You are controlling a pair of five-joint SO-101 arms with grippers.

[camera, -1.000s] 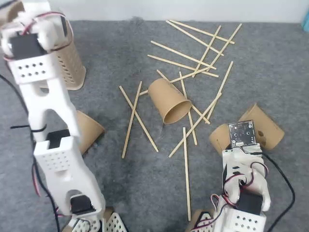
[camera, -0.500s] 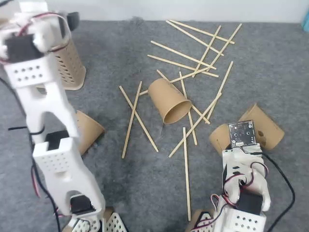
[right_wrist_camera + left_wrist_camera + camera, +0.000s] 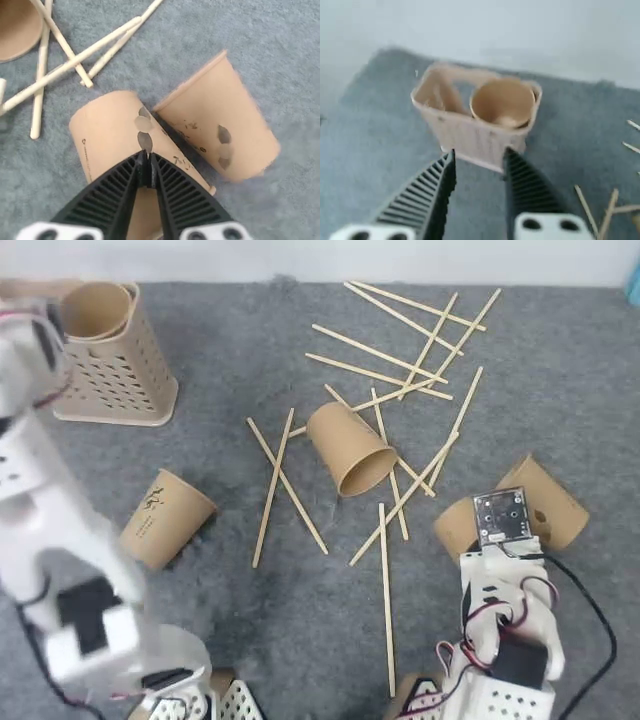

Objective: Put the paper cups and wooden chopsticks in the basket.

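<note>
A tan slotted basket [image 3: 118,375] stands at the mat's far left with one paper cup [image 3: 94,308] upright inside it. My left gripper [image 3: 479,152] hangs open and empty just short of the basket [image 3: 455,131], facing the cup [image 3: 503,102] in it. Other cups lie on their sides: one near the left arm [image 3: 166,517], one mid-mat [image 3: 350,448], two at the right [image 3: 455,526] [image 3: 546,502]. My right gripper [image 3: 145,161] is shut, its tips over the nearer right cup [image 3: 107,132], beside the other cup [image 3: 227,127]. Several wooden chopsticks [image 3: 390,375] lie scattered.
The left arm [image 3: 40,510] rises blurred along the mat's left edge. The right arm [image 3: 500,585] stands at the near right. Chopsticks [image 3: 75,60] cross beside the right cups. A pale wall borders the mat's far side.
The left arm has pulled back from over the basket toward the left edge, uncovering the basket and the cup in it. The right arm has not moved.
</note>
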